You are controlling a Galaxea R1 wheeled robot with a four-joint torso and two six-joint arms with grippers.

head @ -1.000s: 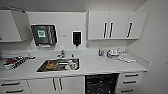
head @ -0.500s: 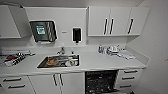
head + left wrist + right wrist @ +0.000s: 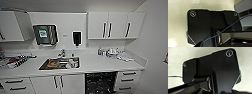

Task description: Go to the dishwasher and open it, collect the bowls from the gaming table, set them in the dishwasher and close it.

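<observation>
The dishwasher point(image 3: 100, 82) sits under the white counter point(image 3: 105, 65), right of the sink. It shows as a dark opening with racks inside, one cabinet wide. Its door cannot be made out at the picture's lower edge. The bowls and the gaming table are out of view. In both wrist views the robot's own dark plate hangs over a pale floor.
A steel sink point(image 3: 60, 63) holds dishes. White cabinet doors point(image 3: 58, 83) stand left of the dishwasher and drawers point(image 3: 128, 80) to its right. Bottles and clutter point(image 3: 112, 52) sit at the counter's back right. A side wall point(image 3: 157, 50) closes the right.
The whole head picture has shifted a little, so the camera has moved. Slightly less of the dishwasher's dark opening shows under the counter than a second ago.
</observation>
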